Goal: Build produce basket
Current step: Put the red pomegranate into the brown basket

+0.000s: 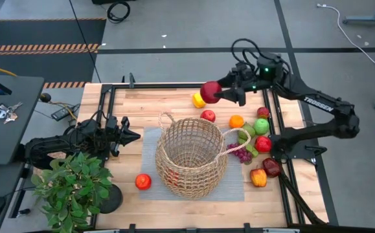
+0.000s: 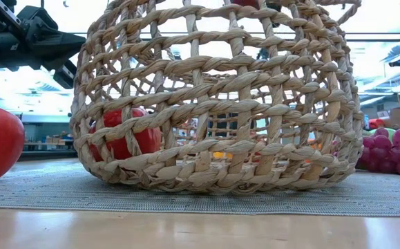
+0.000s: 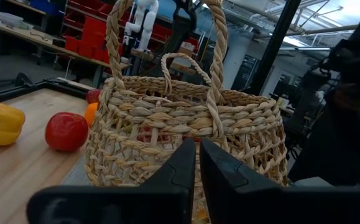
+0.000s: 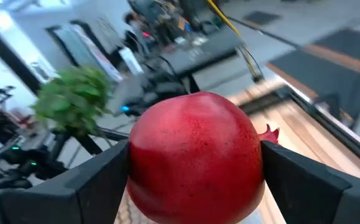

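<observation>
The high view showed the basket (image 1: 190,157) standing on a grey mat (image 1: 149,145) near the middle of the table (image 1: 142,103). The right gripper (image 1: 223,94) hung above the table's far side, beyond the basket, its jaws clamped on a dark red pomegranate (image 1: 210,92). The right wrist view confirmed this hold: the pomegranate (image 4: 195,163) filled the gap between the two fingers (image 4: 86,186), touching both.

The left gripper (image 1: 130,136) lay just left of the basket. From above its jaws could not be judged; the left wrist view showed the fingers (image 3: 183,165) almost together, with a thin gap, holding nothing and pointed at the basket wall (image 3: 186,134).

The low view showed most clearly a red fruit (image 2: 124,135) lying inside the basket (image 2: 217,97), seen through the weave.

The high view placed the remaining produce right of the basket: orange (image 1: 237,121), green apple (image 1: 261,125), grapes (image 1: 241,154) and an orange pepper (image 1: 258,177). A red apple (image 1: 143,182) lay near the basket's left front, beside a potted plant (image 1: 70,188).
</observation>
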Controlling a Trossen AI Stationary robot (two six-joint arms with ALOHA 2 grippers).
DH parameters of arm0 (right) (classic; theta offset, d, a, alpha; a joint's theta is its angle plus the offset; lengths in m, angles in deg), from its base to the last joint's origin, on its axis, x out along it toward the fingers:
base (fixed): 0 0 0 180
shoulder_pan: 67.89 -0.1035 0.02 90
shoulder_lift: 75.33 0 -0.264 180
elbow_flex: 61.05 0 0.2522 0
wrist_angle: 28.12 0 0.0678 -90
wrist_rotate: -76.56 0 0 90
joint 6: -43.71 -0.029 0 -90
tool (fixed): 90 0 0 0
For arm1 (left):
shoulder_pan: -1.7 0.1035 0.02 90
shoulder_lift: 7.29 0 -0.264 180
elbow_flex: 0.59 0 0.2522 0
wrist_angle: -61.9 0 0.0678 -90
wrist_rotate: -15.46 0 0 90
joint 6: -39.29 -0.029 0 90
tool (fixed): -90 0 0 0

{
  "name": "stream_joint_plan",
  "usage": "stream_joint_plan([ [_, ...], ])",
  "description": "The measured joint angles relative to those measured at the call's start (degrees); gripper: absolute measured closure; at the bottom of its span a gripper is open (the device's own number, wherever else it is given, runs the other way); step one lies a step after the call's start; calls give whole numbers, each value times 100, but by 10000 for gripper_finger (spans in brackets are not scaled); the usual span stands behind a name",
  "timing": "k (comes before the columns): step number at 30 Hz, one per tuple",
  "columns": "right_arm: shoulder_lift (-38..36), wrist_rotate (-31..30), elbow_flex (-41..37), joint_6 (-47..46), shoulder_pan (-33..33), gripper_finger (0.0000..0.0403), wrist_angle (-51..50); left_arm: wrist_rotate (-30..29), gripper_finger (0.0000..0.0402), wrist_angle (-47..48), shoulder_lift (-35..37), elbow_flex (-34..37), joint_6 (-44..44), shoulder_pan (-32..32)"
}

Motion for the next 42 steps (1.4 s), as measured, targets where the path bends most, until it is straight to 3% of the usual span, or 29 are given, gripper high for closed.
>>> stream_joint_plan([
  [9,162,-632,36,503,-1289,55,375,0,366,1,-1,0,0,-2],
  [20,1164,-1755,1179,1843,-2314,55,-1580,-1,371,1,-1,0,-2,-2],
  [29,1792,-1773,1560,2853,-2716,55,-2008,-1,369,1,0,0,0,-1],
  [35,2133,-2333,2226,3174,-3013,55,-2912,-1,373,0,0,1,-3,-1],
  [42,2685,-1992,2552,3279,-3167,55,-3280,-1,366,1,1,2,0,-2],
])
